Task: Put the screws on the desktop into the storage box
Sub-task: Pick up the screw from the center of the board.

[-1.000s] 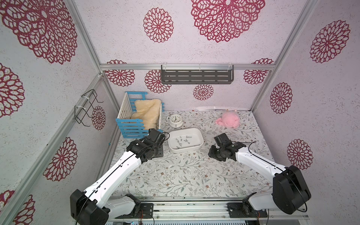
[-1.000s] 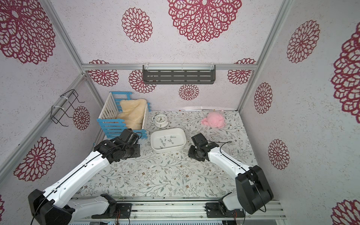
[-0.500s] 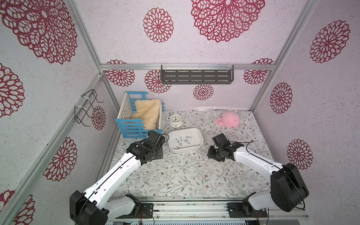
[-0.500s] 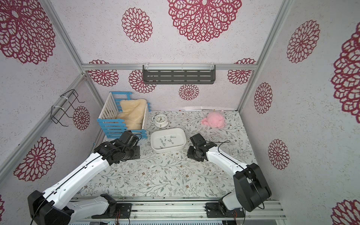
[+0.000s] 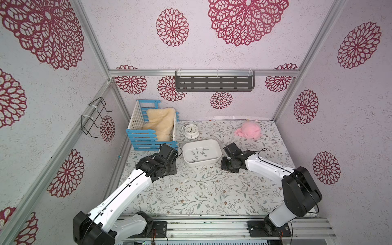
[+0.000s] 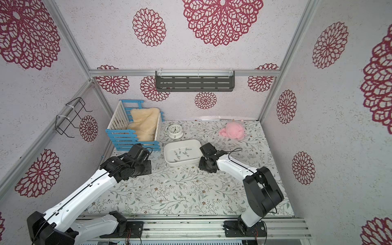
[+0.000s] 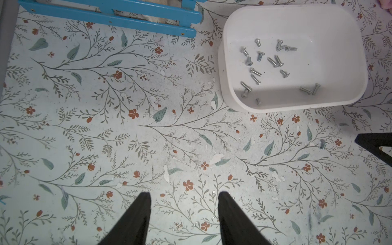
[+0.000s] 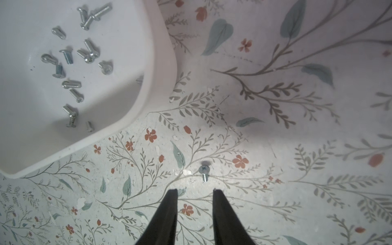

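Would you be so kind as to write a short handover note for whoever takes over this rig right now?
Left tool: open, empty, over bare desktop.
Right tool: open, empty, with a loose screw just ahead of its tips.
Done: many screws lie in the white box.
Left: pick up that loose screw and drop it in the box; no other seen outside.

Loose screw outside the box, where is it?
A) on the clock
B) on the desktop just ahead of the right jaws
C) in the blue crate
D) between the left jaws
B: the screw lies on the desktop just ahead of the right gripper, whose jaws stand apart and touch nothing.
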You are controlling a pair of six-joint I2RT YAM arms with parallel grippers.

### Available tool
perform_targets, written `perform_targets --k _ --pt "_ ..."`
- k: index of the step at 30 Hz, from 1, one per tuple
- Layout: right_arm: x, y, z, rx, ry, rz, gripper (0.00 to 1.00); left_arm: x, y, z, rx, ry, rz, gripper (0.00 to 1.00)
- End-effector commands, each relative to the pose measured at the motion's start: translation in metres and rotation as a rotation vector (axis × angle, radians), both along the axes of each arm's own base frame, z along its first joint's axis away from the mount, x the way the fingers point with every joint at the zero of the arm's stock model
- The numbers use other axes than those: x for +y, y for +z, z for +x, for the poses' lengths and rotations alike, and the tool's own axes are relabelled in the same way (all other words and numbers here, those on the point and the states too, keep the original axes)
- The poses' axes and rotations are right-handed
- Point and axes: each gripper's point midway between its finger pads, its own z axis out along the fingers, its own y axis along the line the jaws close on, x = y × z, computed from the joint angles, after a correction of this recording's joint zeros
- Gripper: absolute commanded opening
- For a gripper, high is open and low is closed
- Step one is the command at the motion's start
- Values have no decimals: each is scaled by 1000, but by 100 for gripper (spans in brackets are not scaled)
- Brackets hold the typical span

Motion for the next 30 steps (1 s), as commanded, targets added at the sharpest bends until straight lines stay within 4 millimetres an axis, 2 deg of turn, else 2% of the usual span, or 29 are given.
perform_targets --k 1,9,30 --pt "2 1 6 -8 -11 -30 31 0 4 1 -23 12 -20 57" --pt "1 -22 2 39 -6 -66 31 1 3 1 -22 12 -16 57" --pt "4 -48 -3 94 11 -101 27 2 4 -1 -27 15 -23 57"
